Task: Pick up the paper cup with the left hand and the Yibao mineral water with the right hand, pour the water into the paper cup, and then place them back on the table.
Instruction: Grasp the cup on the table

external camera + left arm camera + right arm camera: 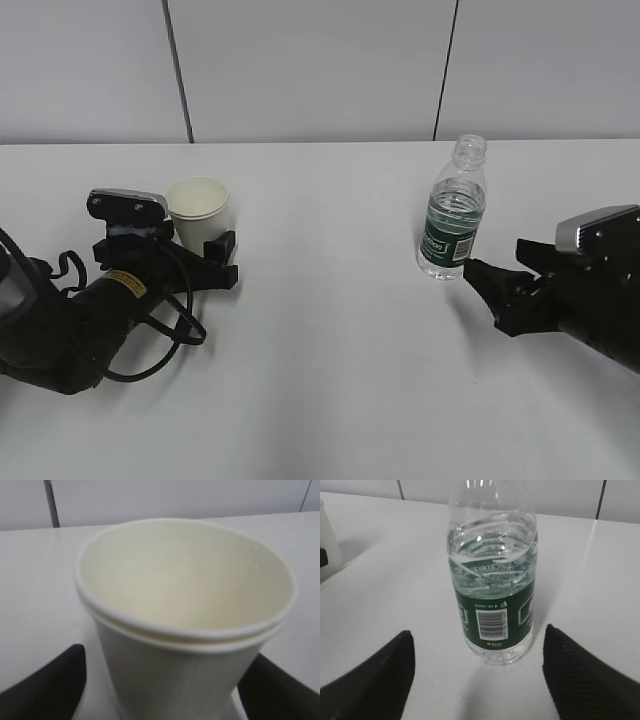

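The white paper cup (198, 207) stands upright and empty on the table (330, 350) at the left. My left gripper (212, 250) is open with one finger on each side of the cup's lower body; in the left wrist view the cup (185, 595) fills the frame and small gaps show beside both fingers (45, 685). The Yibao bottle (453, 212) stands upright at the right, capless and partly full of clear water (492, 550). My right gripper (495, 262) is open just in front of the bottle (492, 605), its fingers (590, 680) apart from the bottle.
A grey panelled wall (320, 70) runs behind the table's far edge. White tabletop lies between the cup and the bottle. The cup's side (327, 540) shows at the left edge of the right wrist view.
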